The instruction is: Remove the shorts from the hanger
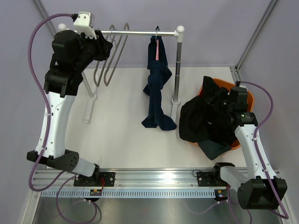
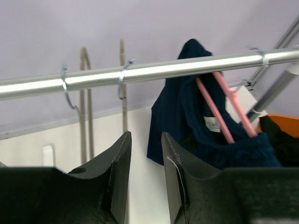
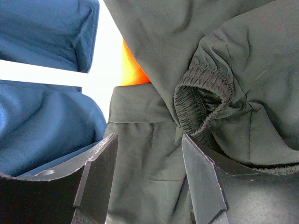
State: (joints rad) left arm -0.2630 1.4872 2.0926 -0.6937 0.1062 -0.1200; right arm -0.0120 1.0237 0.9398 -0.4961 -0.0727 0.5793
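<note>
Step in hand: last pair. Navy shorts (image 1: 156, 88) hang on pink hanger (image 1: 158, 49) from rail (image 1: 135, 32) at far-middle of bench, legs trailing onto tabletop.
Left gripper (image 2: 146, 135) up at rail toward far-left corner, beside two bare hangers (image 1: 110, 60); narrow gap, empty.
Right gripper (image 3: 149, 140) over orange basket (image 1: 251, 100) at right edge; spread wide, nothing pinched.
Basket holds black shorts (image 1: 198, 121) and dark teal shorts (image 1: 215, 148), both spilling over rim.
Next move likely needs left claw to travel right along rail, pinch waistband, pull cloth off hanger.
</note>
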